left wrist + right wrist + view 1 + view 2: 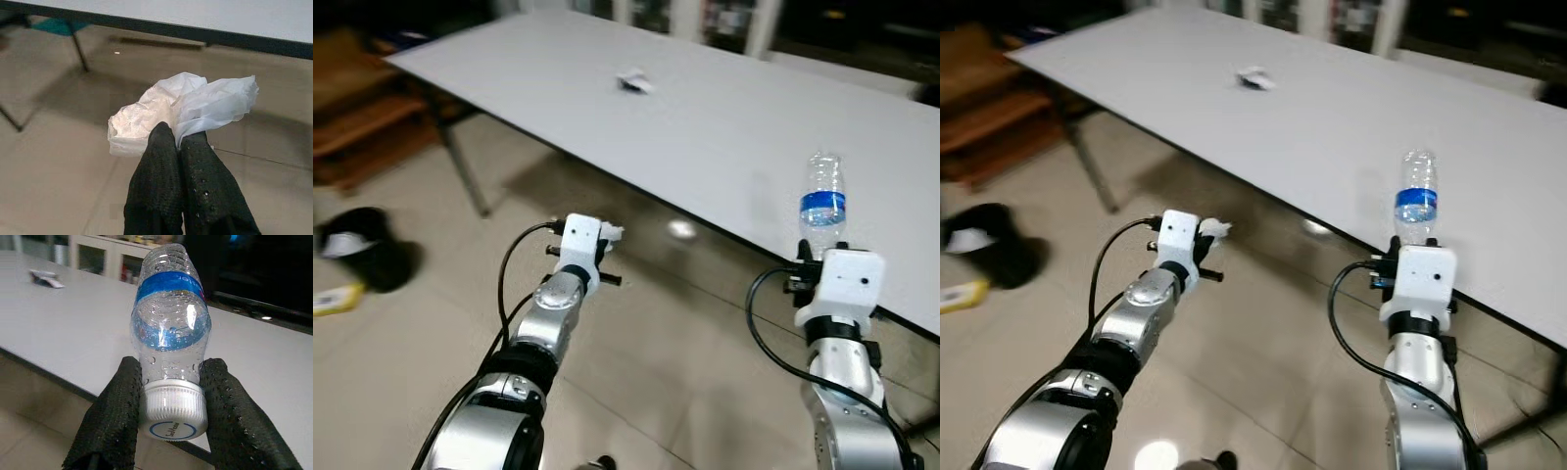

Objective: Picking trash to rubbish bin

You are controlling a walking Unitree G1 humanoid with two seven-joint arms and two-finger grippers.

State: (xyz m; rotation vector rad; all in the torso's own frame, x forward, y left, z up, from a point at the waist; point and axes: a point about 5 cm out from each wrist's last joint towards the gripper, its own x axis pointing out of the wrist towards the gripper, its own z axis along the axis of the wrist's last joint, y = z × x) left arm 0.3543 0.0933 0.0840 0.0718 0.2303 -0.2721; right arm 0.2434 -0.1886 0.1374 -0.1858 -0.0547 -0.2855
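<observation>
Left hand (pixel 178 142) pinches crumpled tissue (pixel 176 110); right hand (pixel 171 396) clamps plastic bottle (pixel 168 328) by its cap.

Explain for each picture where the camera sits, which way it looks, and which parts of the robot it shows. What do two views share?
Left eye view: on the head, looking forward and down at the white table; both silver arms show.
Right eye view: the head's other eye, same scene.
Left wrist view: along the left gripper, shut on a crumpled tissue, toward the floor and table edge.
Right wrist view: along the right gripper, shut on a plastic bottle, cap toward the camera, across the tabletop.
Shared: the wrapper on the table shows in the right wrist view and both eye views.
</observation>
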